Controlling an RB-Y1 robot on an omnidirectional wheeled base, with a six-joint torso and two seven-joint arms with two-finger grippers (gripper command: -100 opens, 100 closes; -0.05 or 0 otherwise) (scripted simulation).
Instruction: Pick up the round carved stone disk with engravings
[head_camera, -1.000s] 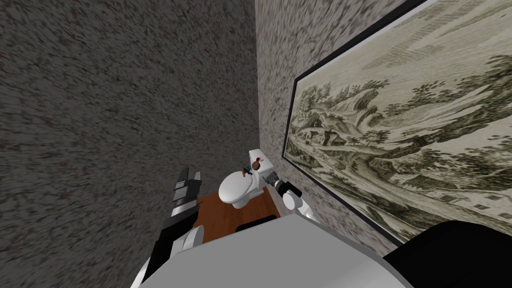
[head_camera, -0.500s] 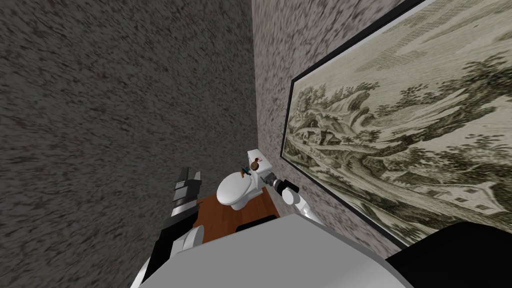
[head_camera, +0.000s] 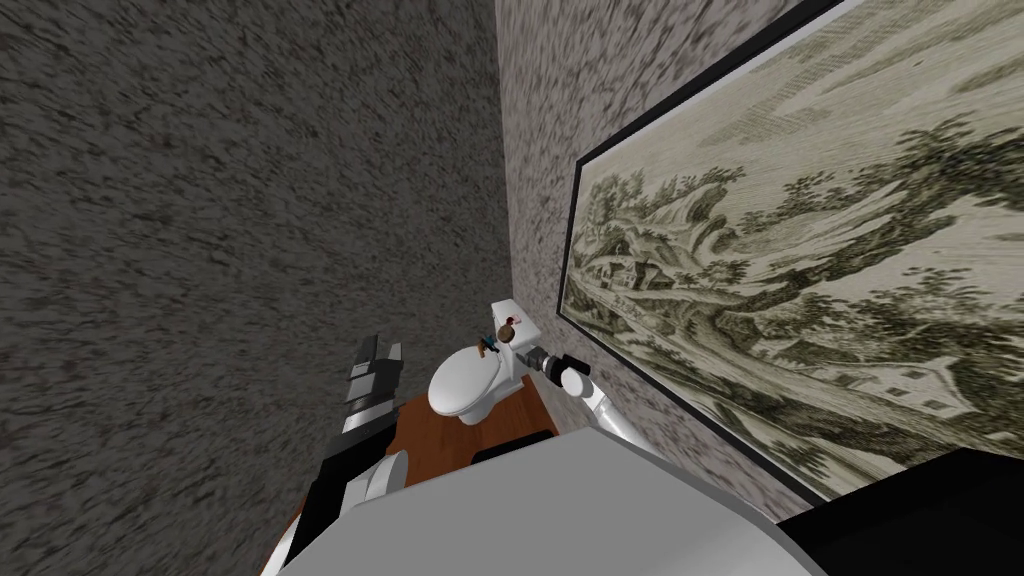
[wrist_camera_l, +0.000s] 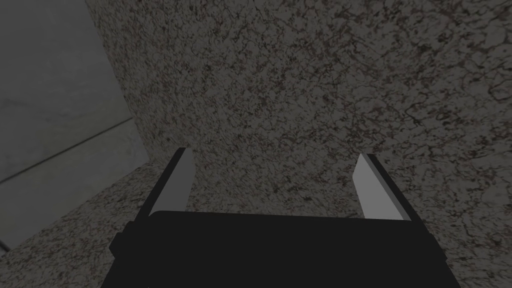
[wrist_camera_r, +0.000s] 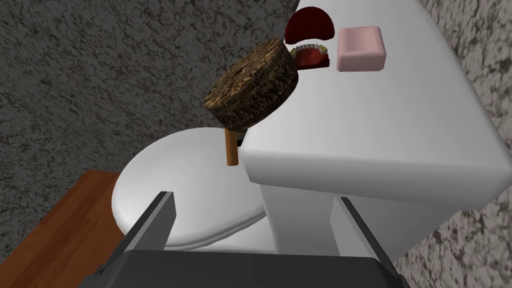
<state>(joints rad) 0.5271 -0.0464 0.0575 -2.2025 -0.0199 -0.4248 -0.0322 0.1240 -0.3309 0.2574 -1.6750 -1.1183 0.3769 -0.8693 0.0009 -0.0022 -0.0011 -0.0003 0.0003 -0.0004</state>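
Brown and rough-faced, your disk (wrist_camera_r: 252, 85) sits tilted at the corner of the white toilet tank (wrist_camera_r: 380, 125), near a pink block (wrist_camera_r: 361, 48). Your right gripper (wrist_camera_r: 256, 200) faces it with fingers spread wide, well apart from it. Your left gripper (wrist_camera_l: 272, 157) stands spread too.

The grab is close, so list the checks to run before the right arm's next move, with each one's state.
1. Right pincer open: ok.
2. Brown disk in view ahead of it: ok.
3. Disk lying flat: not ok, tilted at the tank lid's edge.
4. Pincer around the disk: not ok, short of it.
5. Disk clear of the red dentures behind: cannot tell.
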